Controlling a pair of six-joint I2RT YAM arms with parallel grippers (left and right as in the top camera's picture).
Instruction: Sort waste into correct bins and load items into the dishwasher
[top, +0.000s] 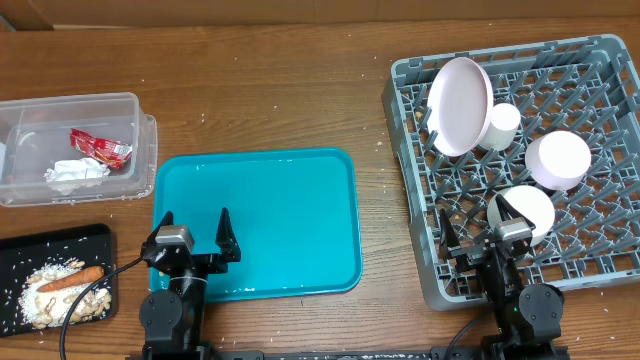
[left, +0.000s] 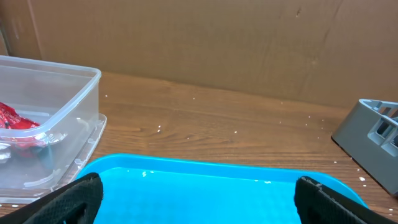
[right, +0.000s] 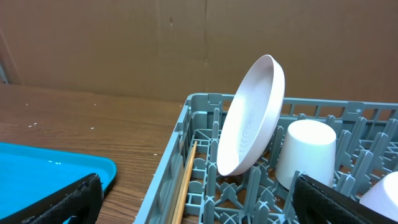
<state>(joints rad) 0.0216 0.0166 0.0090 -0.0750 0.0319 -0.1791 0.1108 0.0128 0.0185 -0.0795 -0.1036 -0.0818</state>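
A grey dishwasher rack (top: 600, 270) at the right holds a white plate (top: 460, 105) standing on edge, a small white cup (top: 504, 122) upside down and two white bowls (top: 557, 158). The rack (right: 186, 124), plate (right: 252, 118), cup (right: 305, 152) and a wooden chopstick (right: 185, 183) show in the right wrist view. A teal tray (top: 270, 220) lies bare at the centre; it also shows in the left wrist view (left: 217, 193). My left gripper (top: 193, 240) is open over the tray's near edge. My right gripper (top: 485, 235) is open over the rack's near left corner.
A clear plastic bin (top: 75, 145) at the far left holds a red wrapper (top: 100, 147) and crumpled white paper (top: 75, 173). A black tray (top: 55, 285) at the front left holds rice, a carrot (top: 68, 280) and scraps. A cardboard wall stands behind the table.
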